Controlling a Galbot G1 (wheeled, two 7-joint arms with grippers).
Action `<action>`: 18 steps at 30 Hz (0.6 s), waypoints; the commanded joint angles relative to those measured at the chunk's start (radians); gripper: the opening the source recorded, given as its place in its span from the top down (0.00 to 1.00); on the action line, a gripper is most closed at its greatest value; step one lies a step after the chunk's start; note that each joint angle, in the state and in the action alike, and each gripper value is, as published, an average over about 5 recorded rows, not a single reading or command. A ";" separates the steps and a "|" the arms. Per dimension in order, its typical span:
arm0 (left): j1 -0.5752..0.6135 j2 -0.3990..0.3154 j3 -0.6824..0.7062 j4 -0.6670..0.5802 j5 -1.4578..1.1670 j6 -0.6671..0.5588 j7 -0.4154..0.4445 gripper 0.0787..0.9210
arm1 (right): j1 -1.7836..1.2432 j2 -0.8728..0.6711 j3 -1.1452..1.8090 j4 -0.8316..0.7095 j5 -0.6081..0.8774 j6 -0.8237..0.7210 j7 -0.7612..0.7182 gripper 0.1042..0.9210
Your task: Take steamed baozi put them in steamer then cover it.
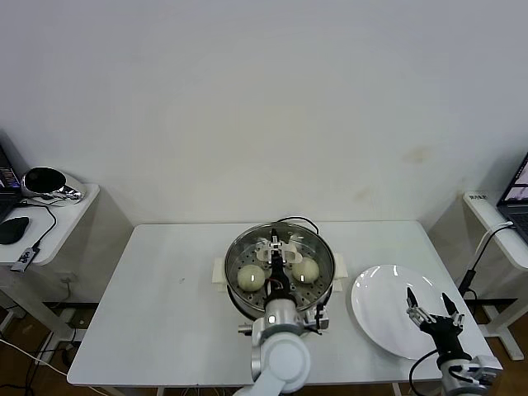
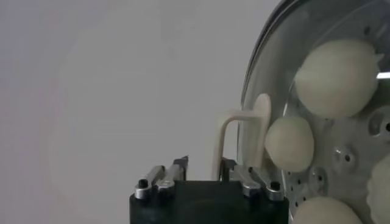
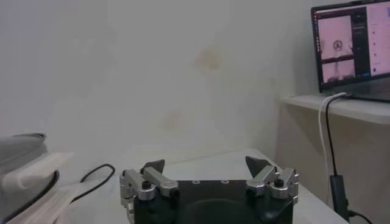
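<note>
Left hand point(image 1: 279, 250), fingers parted, straddles the cover point(image 1: 280, 261) handle atop the steamer point(image 1: 239, 295).

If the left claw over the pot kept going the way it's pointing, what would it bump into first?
Most likely the cover's cream handle, which stands between the left gripper's open jaws. Just past it lies the glass cover over the baozi, though depth is hard to judge.

A white table point(image 1: 165, 305) carries two things — the steamer point(image 1: 233, 276) under the left gripper point(image 1: 279, 254), the white plate point(image 1: 375, 309) under the right gripper point(image 1: 432, 306).
</note>
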 commanded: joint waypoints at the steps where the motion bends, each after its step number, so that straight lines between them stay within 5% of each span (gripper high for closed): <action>1: 0.019 0.000 0.008 -0.052 -0.001 0.039 0.015 0.33 | 0.001 0.001 0.000 -0.003 0.000 0.003 -0.002 0.12; 8: 0.034 0.008 0.014 -0.095 -0.002 0.037 0.013 0.13 | 0.003 -0.001 0.000 -0.008 0.000 0.005 -0.005 0.12; 18: 0.093 0.042 0.013 -0.199 -0.004 0.025 0.022 0.12 | 0.005 -0.011 -0.010 -0.027 -0.001 0.008 -0.007 0.12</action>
